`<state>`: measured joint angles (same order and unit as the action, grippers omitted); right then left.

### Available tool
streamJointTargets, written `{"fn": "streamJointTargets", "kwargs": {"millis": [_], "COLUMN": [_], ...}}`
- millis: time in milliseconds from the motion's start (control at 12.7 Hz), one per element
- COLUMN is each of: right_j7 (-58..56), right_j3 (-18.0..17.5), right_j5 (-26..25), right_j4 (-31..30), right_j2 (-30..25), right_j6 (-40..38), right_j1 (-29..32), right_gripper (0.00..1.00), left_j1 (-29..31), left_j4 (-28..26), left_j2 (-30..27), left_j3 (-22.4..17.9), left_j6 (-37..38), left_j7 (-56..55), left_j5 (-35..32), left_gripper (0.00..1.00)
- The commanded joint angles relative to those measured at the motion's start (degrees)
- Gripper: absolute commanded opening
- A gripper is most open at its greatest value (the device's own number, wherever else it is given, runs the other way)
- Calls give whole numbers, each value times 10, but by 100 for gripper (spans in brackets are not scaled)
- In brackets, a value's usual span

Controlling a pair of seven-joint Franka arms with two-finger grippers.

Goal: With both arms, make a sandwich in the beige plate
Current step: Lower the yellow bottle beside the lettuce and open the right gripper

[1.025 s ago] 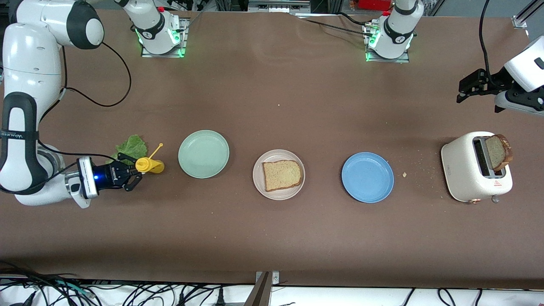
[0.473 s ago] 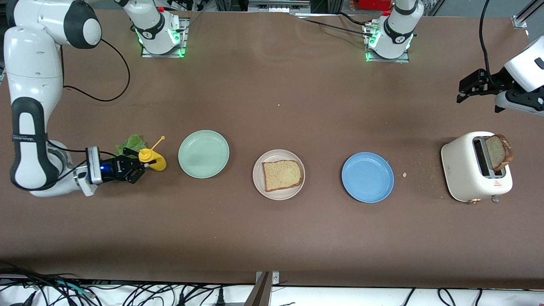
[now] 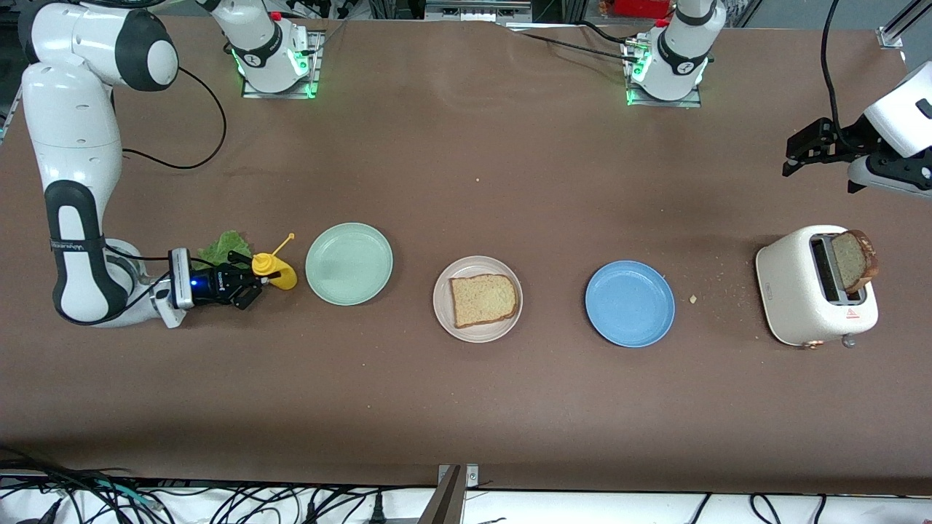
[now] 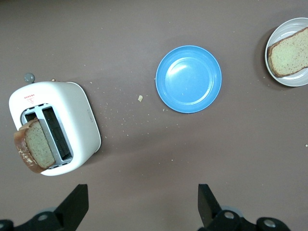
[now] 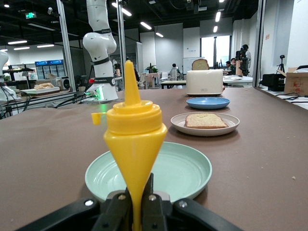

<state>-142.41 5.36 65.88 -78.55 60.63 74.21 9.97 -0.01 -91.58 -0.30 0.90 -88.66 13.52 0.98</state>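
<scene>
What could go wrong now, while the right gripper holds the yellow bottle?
The right gripper is shut on the squeezed-thin body of the yellow bottle, so it might slip or tip. Carried to the bread slice on the beige plate, it passes the mint-green plate and could knock it.

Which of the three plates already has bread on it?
The beige plate, the middle one, holds a bread slice; the mint-green plate and blue plate hold nothing.
</scene>
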Motion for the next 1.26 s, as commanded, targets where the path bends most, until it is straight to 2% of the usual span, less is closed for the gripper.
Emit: {"fn": "streamJointTargets", "kwargs": {"millis": [0,237,394,473,552,868,1183], "right_j7": [-13,-9,10,30,42,135,273], "right_j3": [-5,-5,-5,-4,-4,19,26], "right_j5": [14,14,8,7,-2,-58,-138], "right_j4": [-22,-34,-32,-32,-30,0,1], "right_j2": [0,-2,-3,-5,-6,-32,-109], "right_j6": [-6,-6,-7,-10,-13,-31,-27], "right_j1": [7,10,12,12,16,19,21], "right_gripper": [6,9,51,93,100,100,100], "left_j1": [2,2,3,3,3,4,4], "left_j4": [5,5,5,5,5,5,5], "left_j2": [-1,-1,-1,-1,-1,-1,-1], "left_j3": [0,0,0,0,0,0,0], "left_j6": [5,5,5,5,5,5,5], "left_j7": [2,3,3,3,3,3,3], "left_j5": [3,3,3,3,3,3,3], "left_gripper": [100,100,100,100,100,100,100]}}
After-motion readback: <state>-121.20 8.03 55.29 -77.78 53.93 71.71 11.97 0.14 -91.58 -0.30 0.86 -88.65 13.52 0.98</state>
